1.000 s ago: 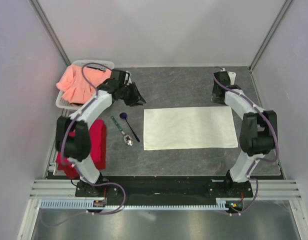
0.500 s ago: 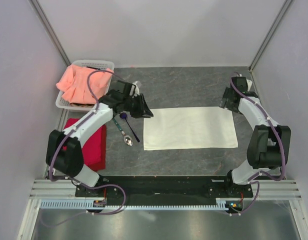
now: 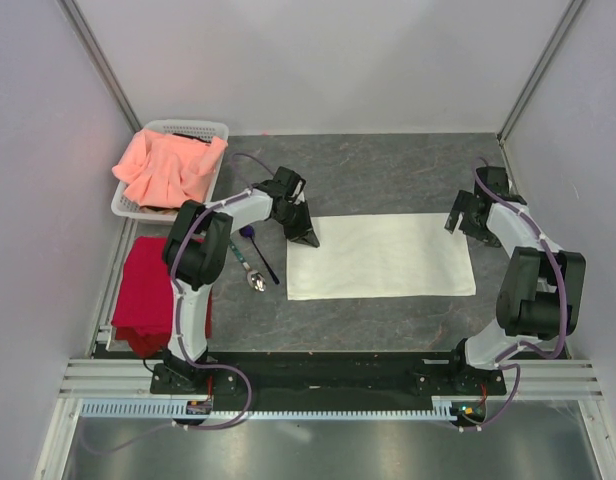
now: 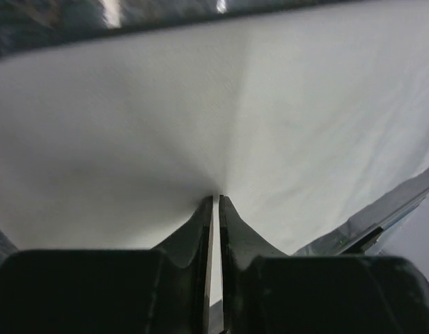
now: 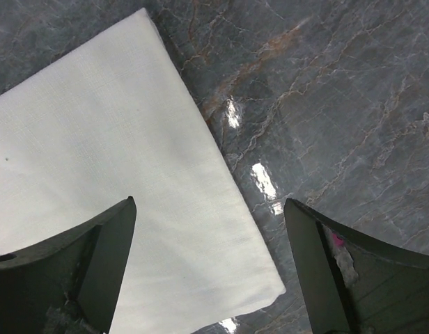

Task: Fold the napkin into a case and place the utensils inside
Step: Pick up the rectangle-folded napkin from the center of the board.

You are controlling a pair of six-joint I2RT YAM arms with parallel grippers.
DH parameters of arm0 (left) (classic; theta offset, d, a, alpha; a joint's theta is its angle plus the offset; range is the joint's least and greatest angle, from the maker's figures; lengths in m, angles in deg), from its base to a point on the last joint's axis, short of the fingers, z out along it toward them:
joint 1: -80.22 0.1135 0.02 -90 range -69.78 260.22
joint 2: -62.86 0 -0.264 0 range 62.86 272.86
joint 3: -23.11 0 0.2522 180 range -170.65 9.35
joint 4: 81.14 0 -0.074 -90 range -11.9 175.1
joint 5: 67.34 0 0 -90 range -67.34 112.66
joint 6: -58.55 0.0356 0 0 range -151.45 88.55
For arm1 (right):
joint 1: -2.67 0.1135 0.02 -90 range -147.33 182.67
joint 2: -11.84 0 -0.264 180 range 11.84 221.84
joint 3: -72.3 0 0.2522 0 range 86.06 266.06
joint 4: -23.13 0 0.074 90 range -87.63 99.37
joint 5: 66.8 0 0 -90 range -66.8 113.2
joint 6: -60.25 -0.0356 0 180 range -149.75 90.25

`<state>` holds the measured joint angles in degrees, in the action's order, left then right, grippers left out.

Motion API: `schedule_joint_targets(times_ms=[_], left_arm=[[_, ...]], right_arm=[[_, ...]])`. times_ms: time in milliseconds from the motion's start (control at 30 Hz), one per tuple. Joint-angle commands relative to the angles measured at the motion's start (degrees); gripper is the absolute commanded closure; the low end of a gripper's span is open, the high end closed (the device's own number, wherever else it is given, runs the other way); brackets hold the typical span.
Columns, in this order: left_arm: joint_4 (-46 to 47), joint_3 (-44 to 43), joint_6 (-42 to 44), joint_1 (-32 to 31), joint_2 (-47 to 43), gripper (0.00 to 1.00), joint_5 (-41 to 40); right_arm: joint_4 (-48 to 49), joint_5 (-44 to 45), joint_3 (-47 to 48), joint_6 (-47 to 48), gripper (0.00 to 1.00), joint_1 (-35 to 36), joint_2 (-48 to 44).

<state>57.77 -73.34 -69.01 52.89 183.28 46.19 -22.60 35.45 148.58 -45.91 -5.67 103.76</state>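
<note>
A: Left gripper (image 4: 216, 203) first. What've we got?
B: Shut and pressing on the napkin (image 3: 383, 258) near its far left corner. Wrist cam shows cloth lying under the closed fingertips. Can't tell how many layers, if any, we've caught.
A: Right gripper (image 5: 209, 203)?
B: Released, fingers spread wide, hovering by the far right corner w/ the napkin's edge running under the gap. Holding nothing.
A: So which step are we in?
B: Folding, and early, we'd say. The napkin lies flat as a long rectangle reaching from one gripper to the other. No case yet, nothing inside.
A: Next move?
B: Right needs to drop and pinch its corner, and left has to be sure of a grip on its own. Then both lift together and carry the far edge toward us, evenly, or the fold skews.
A: Utensils (image 3: 263, 258)?
B: Just left of the left gripper on the bare table (image 3: 388, 170), apart from the napkin. Not in the fold path, but close enough that a dragged corner or the left arm could nudge them.
A: Anything else?
B: Red cloth (image 3: 153, 290) further left and nearer us, pink cloth (image 3: 168, 170) in a basket (image 3: 203, 128) further left and back. Both well apart, prob. no obstruction.
</note>
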Motion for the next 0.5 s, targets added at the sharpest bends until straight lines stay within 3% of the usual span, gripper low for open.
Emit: schedule_joint_targets(times_ms=[0,200,333,467], left_arm=[[-2.6,-6.6,0.0,3.2,4.2,0.88,-0.5],[-8.1,-15.9,4.2,7.8,10.3,0.89,-1.1],[-11.3,-20.6,6.5,9.0,12.4,0.9,-1.4],[-11.6,-21.6,7.1,9.0,11.9,0.9,-1.6]], right_arm=[[2.5,-3.4,1.1,1.0,0.06,-0.4,2.0],[4.1,-4.3,1.1,1.3,0.2,-0.4,4.2],[5.8,-6.7,1.0,1.9,0.41,-0.4,5.6],[6.0,-7.8,0.3,2.1,0.47,-0.3,7.0]])
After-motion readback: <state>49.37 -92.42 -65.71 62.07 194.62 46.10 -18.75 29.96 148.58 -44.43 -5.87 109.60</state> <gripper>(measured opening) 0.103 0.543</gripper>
